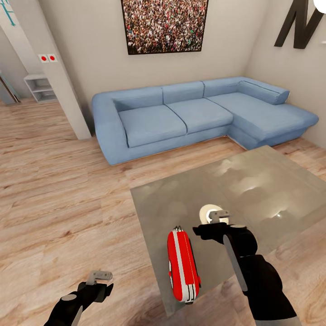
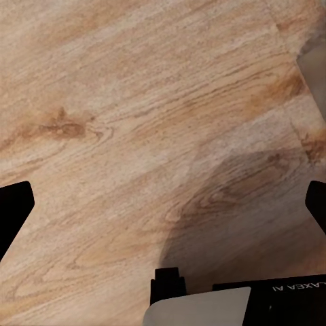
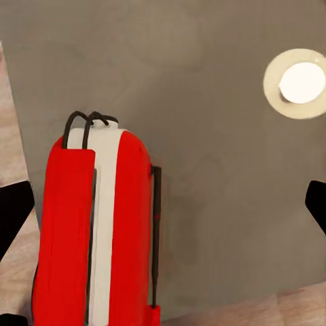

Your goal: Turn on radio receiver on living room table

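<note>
Reaching wide risks nudging the radio receiver (image 1: 183, 265), which stands at the table's (image 1: 253, 181) near edge, onto the floor (image 1: 63, 190). Right gripper (image 1: 216, 225) hovers above the glass just beside it, fingers spread, empty. Left gripper (image 1: 100, 280) hangs low over the planks, likewise open, holding nothing.

Bright, even render light. Glossy grey glass-like table top (image 1: 253, 181) carries white glare patches; soft shadow falls across light wood plank floor (image 2: 136, 102). Focus sharp, mild compression softness.
</note>
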